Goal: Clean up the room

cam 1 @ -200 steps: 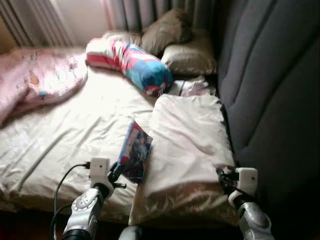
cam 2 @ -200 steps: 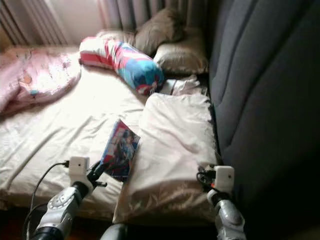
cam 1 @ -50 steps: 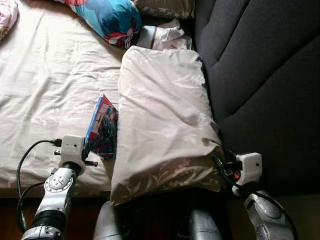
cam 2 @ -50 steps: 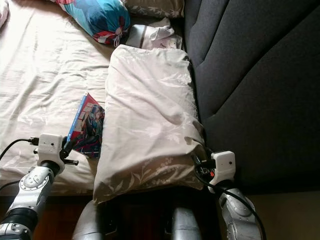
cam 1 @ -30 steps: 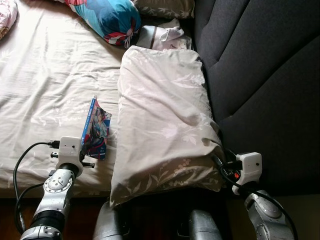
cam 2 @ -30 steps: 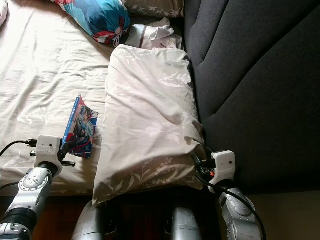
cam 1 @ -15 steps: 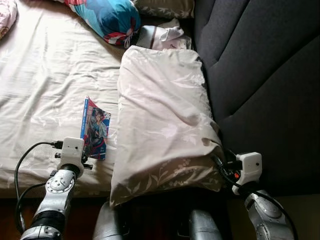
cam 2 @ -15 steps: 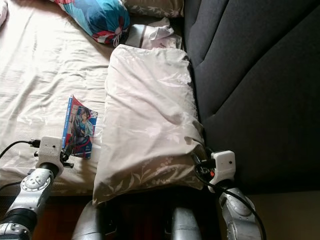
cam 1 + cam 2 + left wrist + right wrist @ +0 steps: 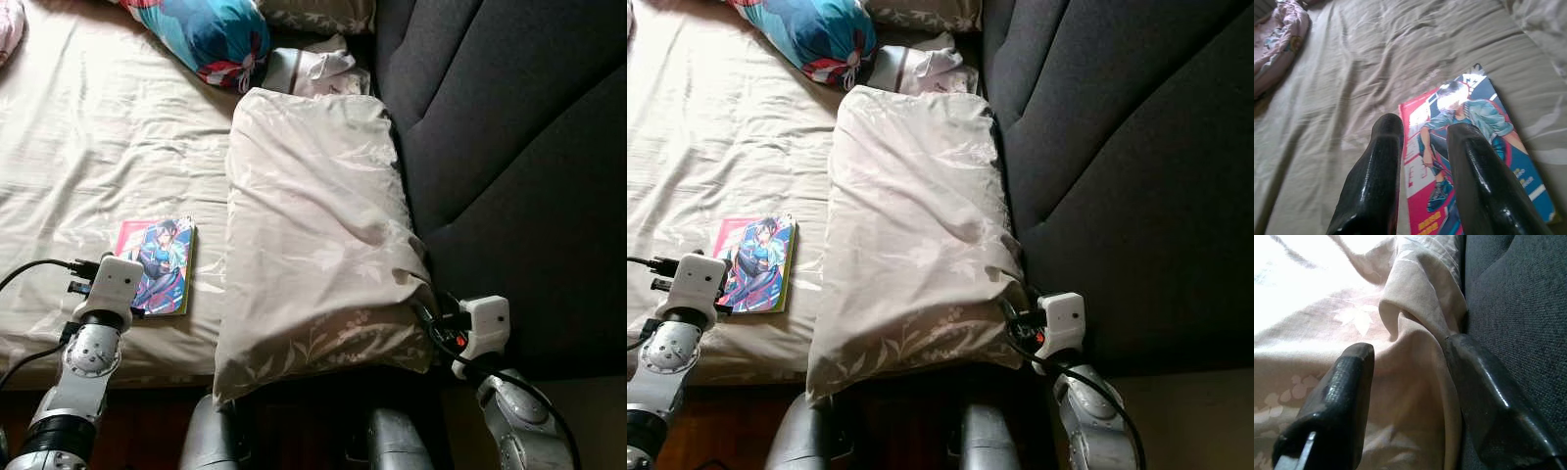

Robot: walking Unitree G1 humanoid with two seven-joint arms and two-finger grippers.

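Presently the left hand [image 9: 1422, 161] is released: its two black fingers [image 9: 1376, 171] stand apart just above the near end of the comic book [image 9: 157, 264], which lies flat, cover up, on the beige bed sheet [image 9: 108, 147], near the near edge of the bed and just to the left of the long pillow [image 9: 313, 245]. The right hand [image 9: 1410, 382] is at the near right corner of this pillow, its fingers spread with a fold of the pillowcase between them, but they do not yet press on it, so I judge it also released. The danger, I think, is this: a thin flat book on soft cloth gives the fingers no edge, so they may pinch the sheet together with the cover, bend the cover, or push the book toward the near edge and down to the floor. On the right, the cloth alone may come up and slip out while the heavy pillow stays wedged against the dark grey headboard [image 9: 509, 147]. Farther away lie a colourful bolster [image 9: 220, 39] and a crumpled white cloth [image 9: 313, 69]. On the cover I see an illustrated figure and some yellow writing near the bottom, too small and blurred to read; no brand can be made out.
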